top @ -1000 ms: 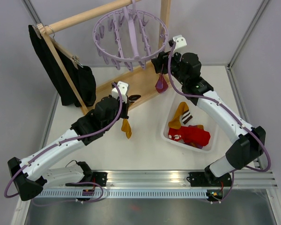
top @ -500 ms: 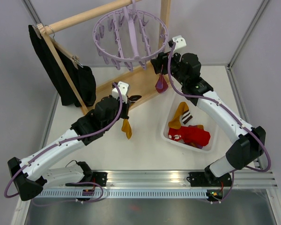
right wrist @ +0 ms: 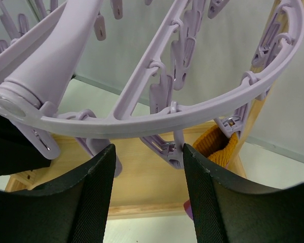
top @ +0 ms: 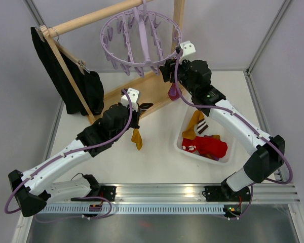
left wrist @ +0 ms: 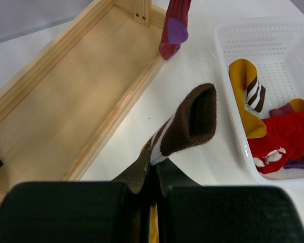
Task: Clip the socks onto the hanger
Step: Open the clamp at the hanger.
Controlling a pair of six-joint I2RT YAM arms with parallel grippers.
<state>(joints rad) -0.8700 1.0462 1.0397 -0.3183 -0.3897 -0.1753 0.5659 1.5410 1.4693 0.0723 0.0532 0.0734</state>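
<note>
The lavender hanger [top: 142,35] hangs from the wooden rack; its ring [right wrist: 192,117] fills the right wrist view. My right gripper [top: 168,70] [right wrist: 148,157] is open just under the ring's right rim, with an empty peg [right wrist: 164,147] between its fingers, touching neither. A maroon sock [top: 175,91] [left wrist: 173,28] with a purple toe hangs clipped there; a mustard cuff [right wrist: 220,144] sits in the peg beside my right finger. My left gripper [top: 142,107] [left wrist: 153,162] is shut on a mustard sock [top: 137,137] with a brown cuff [left wrist: 192,121], held above the table.
A white basket [top: 185,121] [left wrist: 273,40] at the right holds a mustard striped sock [left wrist: 248,96] and a red sock [top: 210,147] [left wrist: 289,134]. The wooden rack base [top: 142,93] [left wrist: 76,96] lies behind. A black garment [top: 71,81] hangs at the left.
My right gripper has moved slightly left, closer under the hanger's rim. The left arm and its sock have not moved.
</note>
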